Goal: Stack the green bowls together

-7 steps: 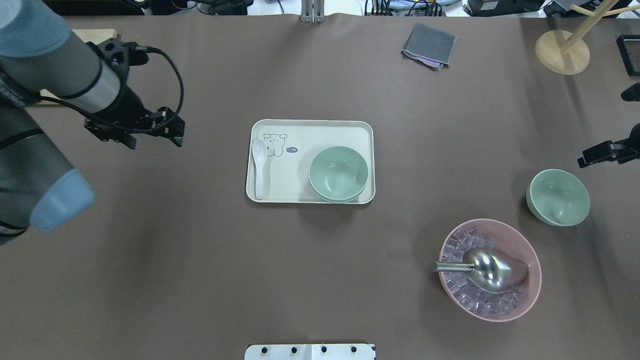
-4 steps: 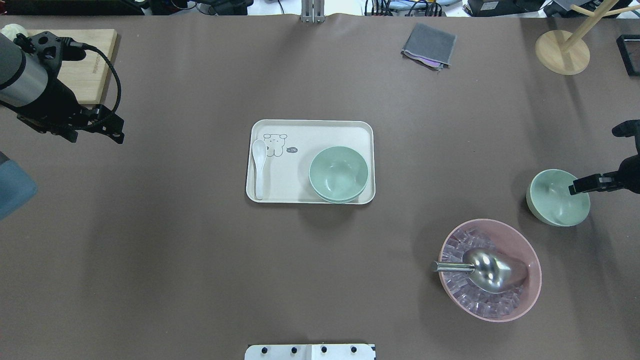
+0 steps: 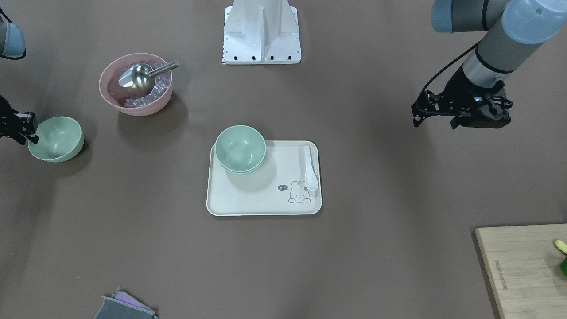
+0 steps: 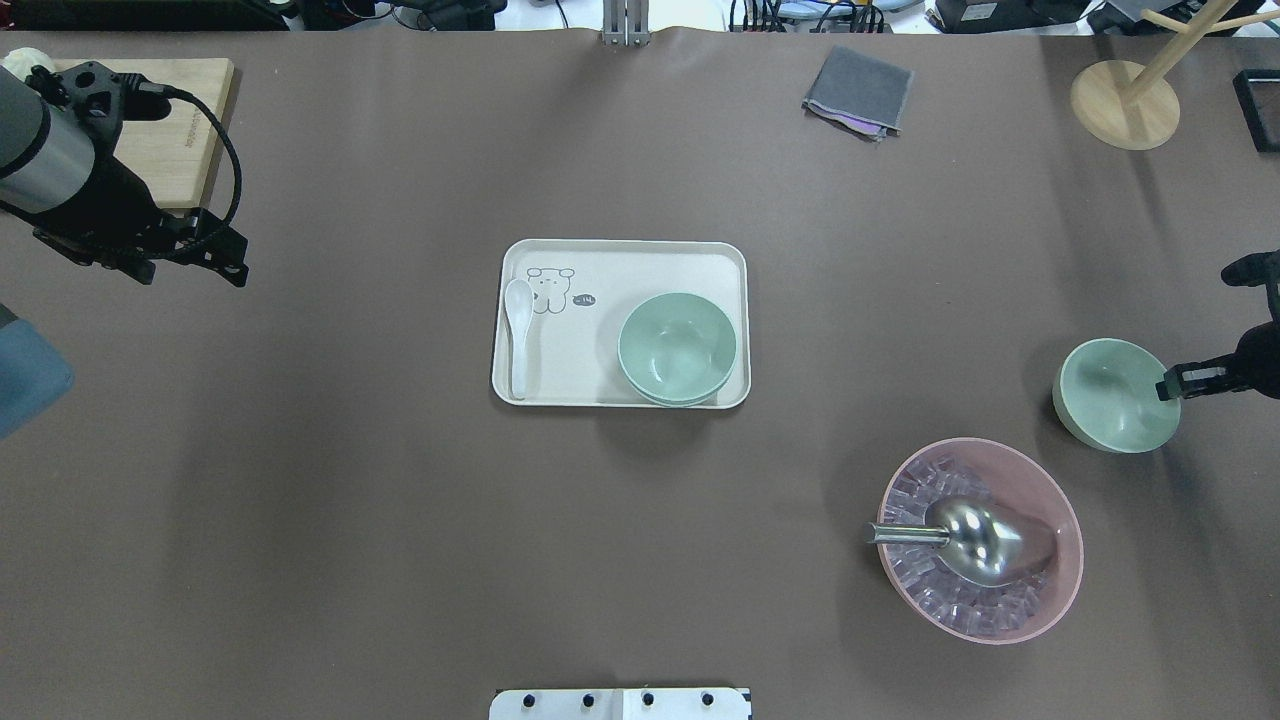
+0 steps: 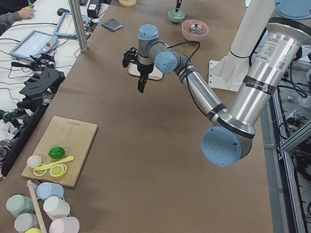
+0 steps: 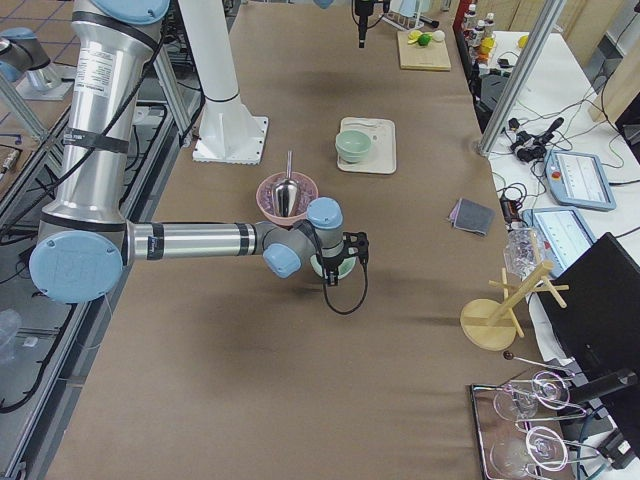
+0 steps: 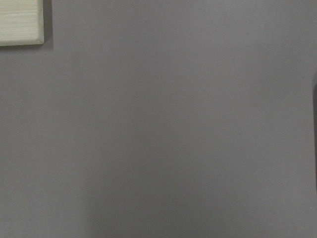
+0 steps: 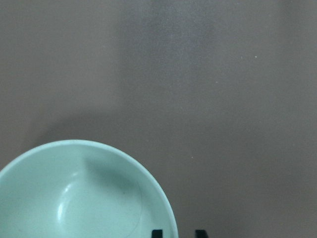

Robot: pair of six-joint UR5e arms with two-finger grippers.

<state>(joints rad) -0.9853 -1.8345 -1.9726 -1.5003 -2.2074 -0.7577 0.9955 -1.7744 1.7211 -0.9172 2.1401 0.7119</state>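
Note:
Two pale green bowls (image 4: 678, 348) sit nested on the right part of a cream tray (image 4: 620, 250); they also show in the front view (image 3: 240, 148). A third green bowl (image 4: 1110, 395) stands alone on the table at the right, also in the front view (image 3: 55, 138). My right gripper (image 4: 1170, 385) is closing at this bowl's right rim. In the right wrist view one fingertip (image 8: 157, 233) is inside the rim of the bowl (image 8: 84, 193) and the other is outside. My left gripper (image 4: 190, 275) is open and empty over bare table at the far left.
A pink bowl (image 4: 1040, 480) with ice cubes and a metal scoop (image 4: 960, 535) stands just in front of the lone bowl. A white spoon (image 4: 518, 330) lies on the tray. A cutting board (image 4: 195, 120), grey cloth (image 4: 858, 92) and wooden stand (image 4: 1125, 105) are at the back.
My left arm has drawn back to the far left. My right gripper has moved from behind the lone bowl down to its right rim.

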